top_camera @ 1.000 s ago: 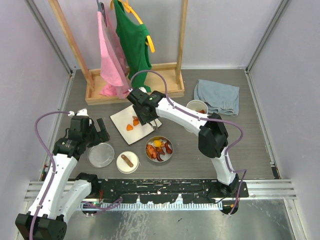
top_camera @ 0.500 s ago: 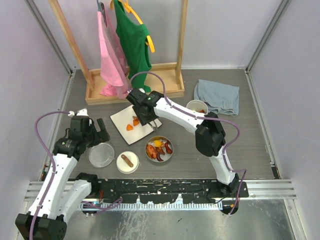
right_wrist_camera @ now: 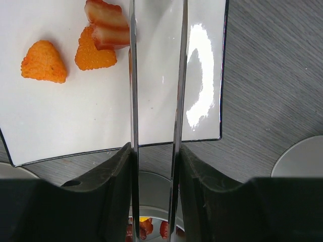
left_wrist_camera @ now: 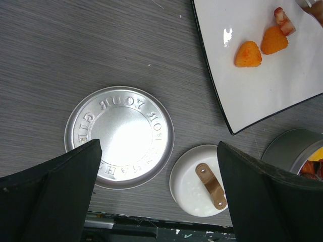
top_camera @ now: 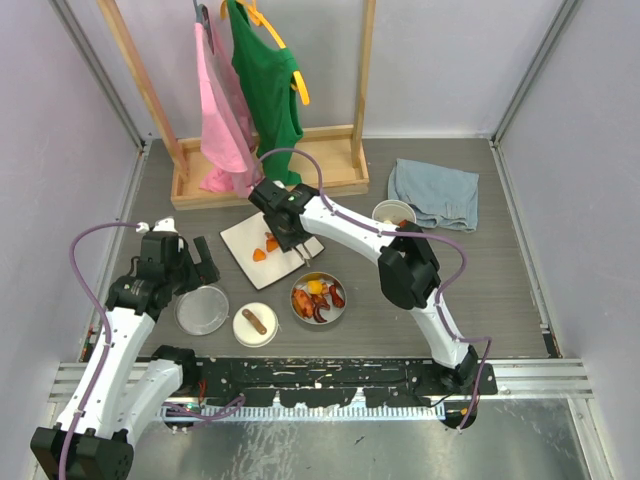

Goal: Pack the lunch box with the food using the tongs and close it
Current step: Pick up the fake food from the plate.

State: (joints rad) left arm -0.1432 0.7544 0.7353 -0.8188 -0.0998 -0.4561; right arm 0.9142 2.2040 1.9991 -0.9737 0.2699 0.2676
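My right gripper (right_wrist_camera: 155, 156) is shut on the tongs (right_wrist_camera: 132, 75), whose two silver arms run up between its fingers over the white plate (right_wrist_camera: 101, 116). Beside the left tong arm lies a red-and-white piece of food (right_wrist_camera: 106, 22) against an orange piece (right_wrist_camera: 93, 56); another orange piece (right_wrist_camera: 44, 61) lies further left. From above, the right gripper (top_camera: 285, 225) hangs over the plate (top_camera: 245, 248). The lunch box's wide tin (top_camera: 342, 310) holds several red and orange pieces. Its flat lid (left_wrist_camera: 119, 136) lies under my open left gripper (left_wrist_camera: 157, 151).
A white round disc with a brown riveted strap (left_wrist_camera: 211, 185) lies right of the lid. A white cup (top_camera: 393, 213) with food stands by a blue cloth (top_camera: 434, 193). A wooden rack (top_camera: 262, 172) with pink and green garments fills the back.
The right gripper has squeezed the tongs' arms closer together and shifted slightly left over the plate. The left arm has not moved.
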